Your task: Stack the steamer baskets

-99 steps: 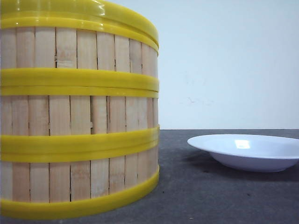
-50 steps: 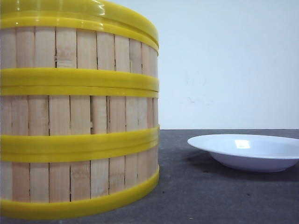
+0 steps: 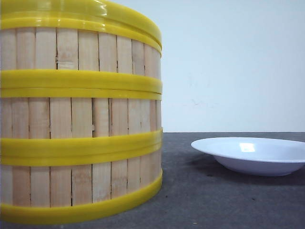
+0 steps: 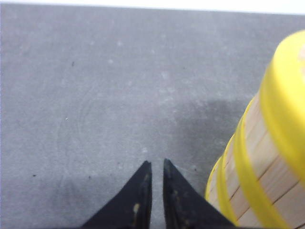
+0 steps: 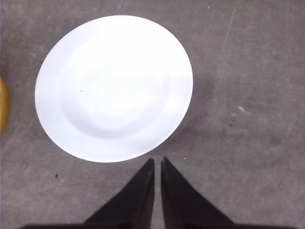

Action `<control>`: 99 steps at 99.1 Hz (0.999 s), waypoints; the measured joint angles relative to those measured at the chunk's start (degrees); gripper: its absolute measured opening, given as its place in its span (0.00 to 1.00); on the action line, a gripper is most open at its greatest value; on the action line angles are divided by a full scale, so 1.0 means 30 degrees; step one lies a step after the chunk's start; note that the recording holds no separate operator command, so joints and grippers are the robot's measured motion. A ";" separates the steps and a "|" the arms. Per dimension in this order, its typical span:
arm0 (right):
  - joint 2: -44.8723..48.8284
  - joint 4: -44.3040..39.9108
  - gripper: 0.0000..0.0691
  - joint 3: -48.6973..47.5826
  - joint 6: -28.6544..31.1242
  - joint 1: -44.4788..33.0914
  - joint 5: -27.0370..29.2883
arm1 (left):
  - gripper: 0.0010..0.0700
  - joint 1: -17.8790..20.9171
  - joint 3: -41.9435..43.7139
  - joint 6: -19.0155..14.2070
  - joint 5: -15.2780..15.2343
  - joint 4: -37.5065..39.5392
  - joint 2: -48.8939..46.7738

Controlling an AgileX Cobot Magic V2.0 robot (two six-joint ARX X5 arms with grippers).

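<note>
Dark grey table surface runs back to a plain pale wall in the front view. Landmark: the white plate.

Steamer baskets: three units stacked upright in one column on the table, left of the plate and apart from it, with a strip of bare table between. Each unit shows pale vertical slats between yellow rims; adjoining rims meet flush. A further yellow rim caps the column at the upper edge of the front view; what it belongs to cannot be determined. The column is cut off by the left edge of that view.

White plate: shallow, sits flat on the table, nothing in it as seen from the right wrist view.

Left gripper: hangs above bare table on the side of the stack away from the plate, with the stack wall just beside it and not touching. Fingers are drawn nearly together, only a thin slit between the tips, nothing held.

Right gripper: hangs above the table just beside the plate rim, not touching it. Fingers are likewise drawn nearly together, nothing held.
</note>
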 joint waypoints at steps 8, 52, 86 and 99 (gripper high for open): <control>0.0000 0.0000 0.03 0.0000 0.0000 0.0000 0.0000 | 0.01 0.0000 -0.2433 0.0000 -0.0022 0.1370 -0.2076; -0.0015 0.0175 0.03 0.0000 0.0007 0.0000 -0.0007 | 0.01 0.0007 -0.7031 0.0007 -0.0350 0.3490 -0.7060; 0.0000 0.1457 0.03 0.0000 0.0007 0.0000 0.0000 | 0.01 0.0015 -0.7337 0.0007 -0.0554 0.4197 -0.7045; 0.0000 0.2018 0.03 0.0000 0.0007 0.0000 0.0000 | 0.01 0.0015 -0.7337 0.0007 -0.0554 0.4197 -0.7045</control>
